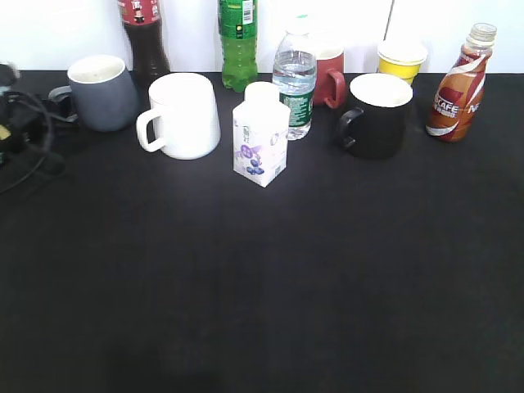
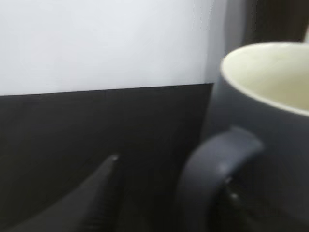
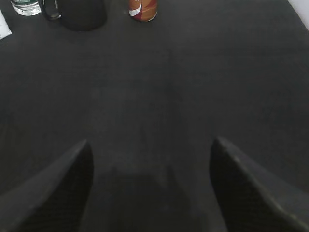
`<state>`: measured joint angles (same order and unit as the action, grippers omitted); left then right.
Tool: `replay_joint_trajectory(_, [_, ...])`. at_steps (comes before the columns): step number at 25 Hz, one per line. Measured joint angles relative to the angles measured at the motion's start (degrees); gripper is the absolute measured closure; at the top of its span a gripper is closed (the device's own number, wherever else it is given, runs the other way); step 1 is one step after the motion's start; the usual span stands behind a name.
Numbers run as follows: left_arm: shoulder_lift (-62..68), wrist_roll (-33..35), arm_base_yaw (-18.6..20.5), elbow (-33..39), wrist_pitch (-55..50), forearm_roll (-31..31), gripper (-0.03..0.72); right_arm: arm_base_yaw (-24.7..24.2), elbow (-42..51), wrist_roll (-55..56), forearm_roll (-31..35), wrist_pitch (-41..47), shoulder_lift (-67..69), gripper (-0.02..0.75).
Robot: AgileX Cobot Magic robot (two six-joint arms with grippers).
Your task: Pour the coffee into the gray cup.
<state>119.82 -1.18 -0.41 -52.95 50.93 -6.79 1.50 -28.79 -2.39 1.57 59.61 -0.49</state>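
The gray cup (image 1: 102, 94) stands upright at the back left of the black table, its handle pointing left. It fills the right of the left wrist view (image 2: 260, 125), blurred and very close. My left gripper (image 2: 169, 179) is open. One finger lies left of the cup's handle (image 2: 212, 169) and a dark finger part shows inside the loop. The coffee bottle (image 1: 460, 86) stands upright at the back right; only its base shows in the right wrist view (image 3: 143, 9). My right gripper (image 3: 150, 145) is open and empty over bare table, well short of the bottle.
Between cup and coffee stand a white mug (image 1: 182, 115), a white carton (image 1: 260, 143), a water bottle (image 1: 295, 86), a black mug (image 1: 375, 115), a red mug (image 1: 330, 75) and a yellow cup (image 1: 401, 59). A cola bottle (image 1: 145, 37) and green bottle (image 1: 238, 41) stand behind.
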Motion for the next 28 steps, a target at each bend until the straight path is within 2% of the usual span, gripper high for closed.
replay_joint_trajectory(1, [1.29, 0.0, 0.0, -1.87, -0.43, -0.12, 0.367, 0.0, 0.0, 0.0, 0.0, 0.0, 0.0, 0.151])
replay_joint_trajectory(4, [3.24, 0.06, -0.05, -4.91, -1.04, -0.05, 0.627, 0.0, 0.0, 0.0, 0.0, 0.0, 0.0, 0.151])
replay_joint_trajectory(9, [2.98, 0.23, 0.0, -4.77, -1.17, 0.03, 0.629, 0.0, 0.0, 0.0, 0.0, 0.0, 0.0, 0.151])
replay_joint_trajectory(14, [-6.13, 0.47, 0.0, 4.55, -1.11, -0.32, 0.646, 0.0, 0.0, 0.0, 0.0, 0.0, 0.0, 0.151])
replay_joint_trajectory(20, [-22.92, 0.47, 0.0, 17.07, 0.3, -1.14, 0.646, 0.0, 0.0, 0.0, 0.0, 0.0, 0.0, 0.151])
replay_joint_trajectory(25, [-30.76, 0.47, 0.0, 26.63, 2.58, -14.19, 0.646, 0.0, 0.0, 0.24, 0.0, 0.0, 0.0, 0.151])
replay_joint_trajectory(28, [-32.05, -0.91, 0.0, 32.13, 9.93, -20.62, 0.646, 0.0, -0.7, 0.3, 0.0, -2.36, 1.1, 0.151])
